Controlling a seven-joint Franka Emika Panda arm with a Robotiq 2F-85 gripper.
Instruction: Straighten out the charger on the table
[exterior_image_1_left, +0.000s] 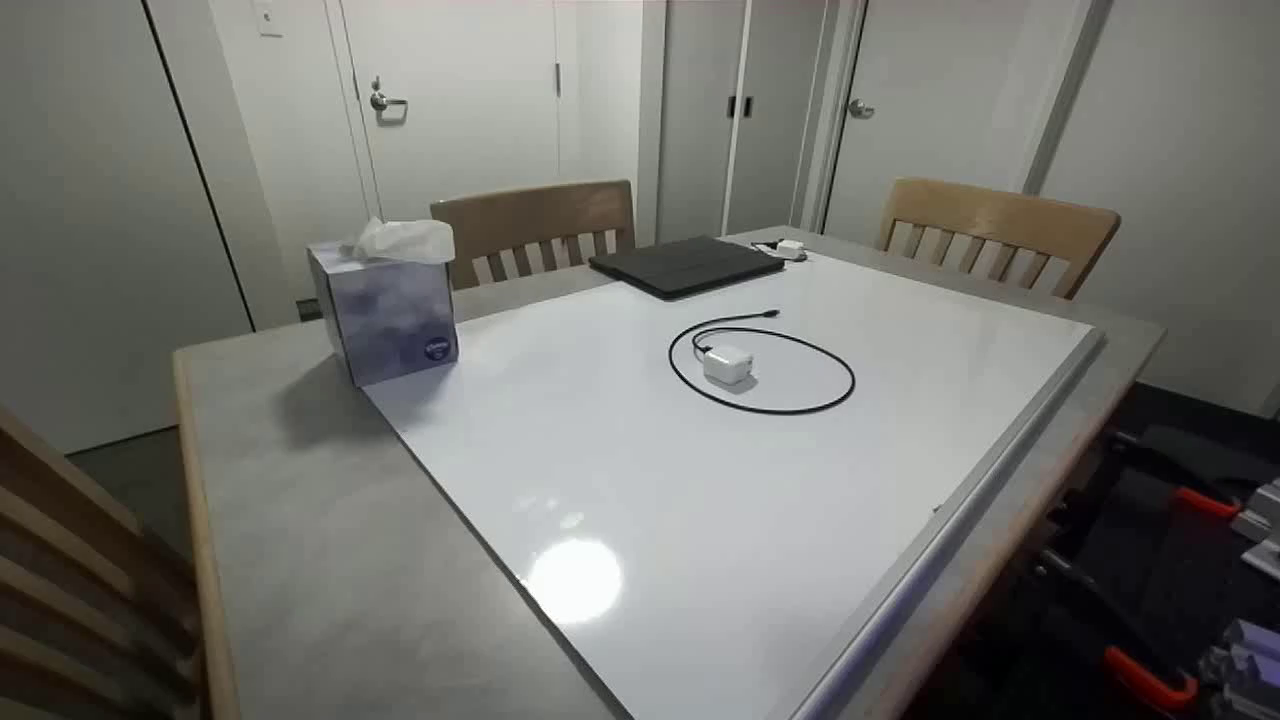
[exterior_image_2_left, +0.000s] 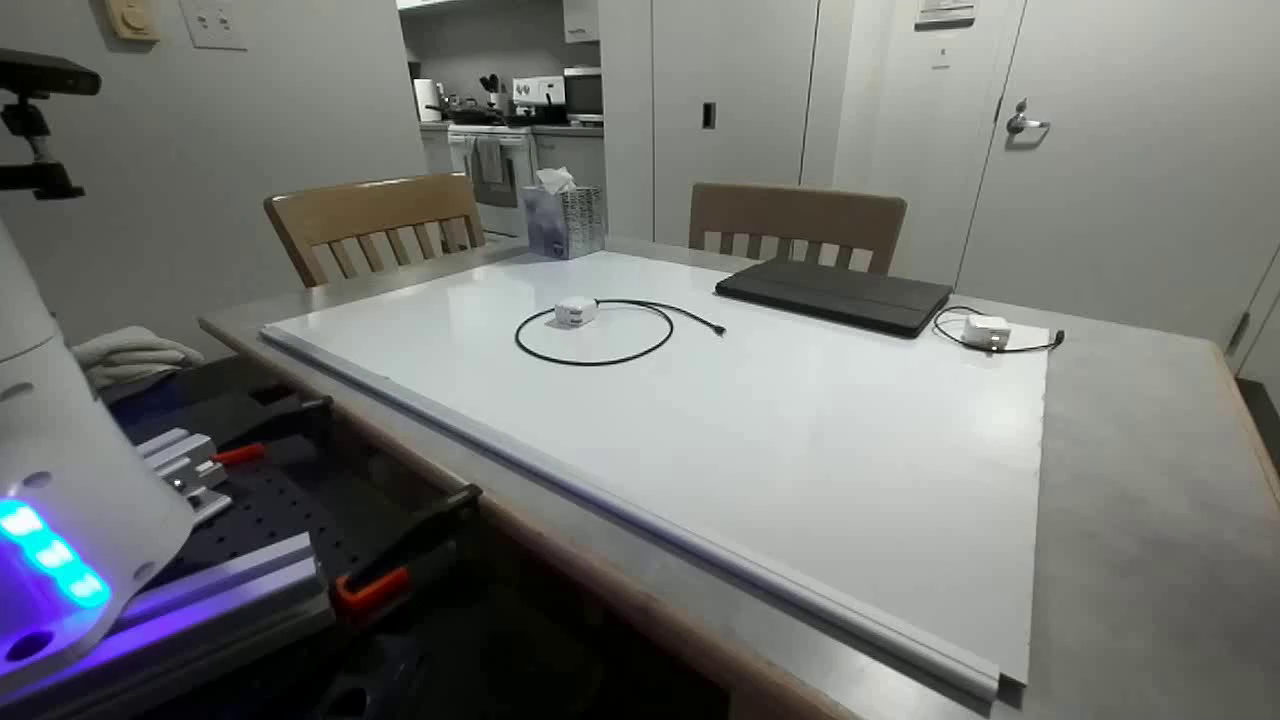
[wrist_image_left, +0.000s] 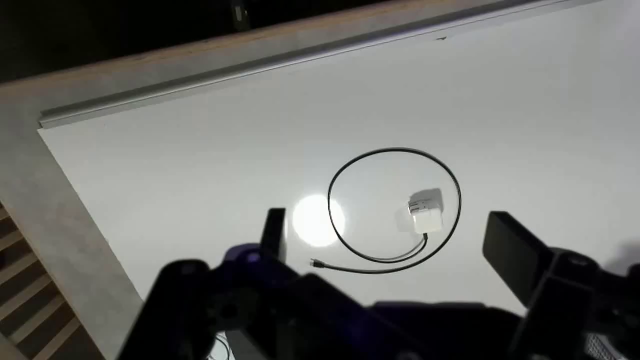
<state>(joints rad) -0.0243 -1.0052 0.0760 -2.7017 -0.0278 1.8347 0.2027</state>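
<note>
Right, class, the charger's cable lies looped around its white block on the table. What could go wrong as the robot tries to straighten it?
The cable is thin and lies on the glossy white top, so the hand may close without catching it.
The cable loops around the white block, so pulling the free end might drag the block along.
The dark slab lies near that end; a wide pull could bump it.
</note>
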